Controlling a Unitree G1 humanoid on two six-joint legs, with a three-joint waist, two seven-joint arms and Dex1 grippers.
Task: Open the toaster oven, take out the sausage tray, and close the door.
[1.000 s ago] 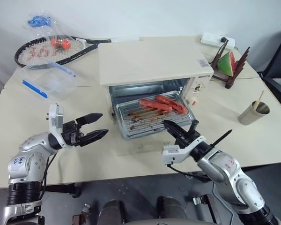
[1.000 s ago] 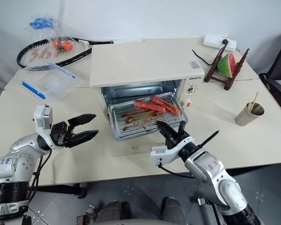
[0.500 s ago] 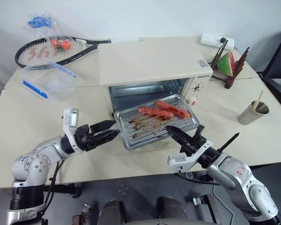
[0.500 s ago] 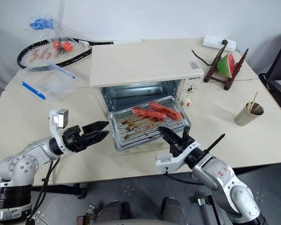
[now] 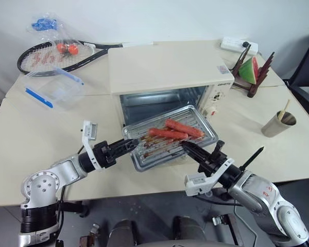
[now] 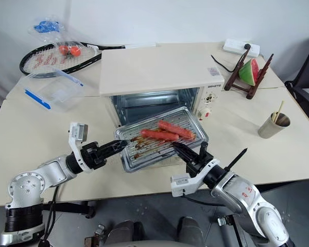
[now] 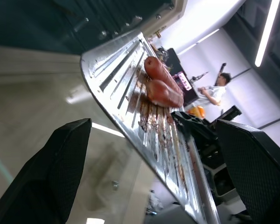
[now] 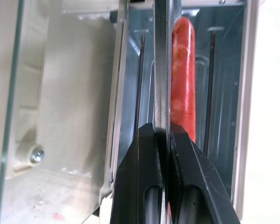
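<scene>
My right claw (image 5: 188,150) is clenched on the front rim of the sausage tray (image 5: 171,145), the metal edge pinched thin between my two fingers in the right wrist view. The tray is out of the toaster oven (image 5: 167,77), held just in front of the open cavity and tilted, its far side higher. On its ribbed floor lie two red sausages (image 5: 176,130) side by side toward the back, with brown grease marks in front of them. My left claw (image 5: 127,145) stands released, fingers spread wide at the tray's left front corner; the left wrist view has the tray's edge running between the fingers, though I cannot tell whether either pad touches it. The door (image 5: 155,165) lies folded down flat under the tray, hard to make out through the glass. Beside the oven to the left, on the desk (image 5: 31,131), sits a clear plastic box (image 5: 54,87) with blue clips, apparently empty. At the right, a cup (image 5: 278,124) holds a stick.
</scene>
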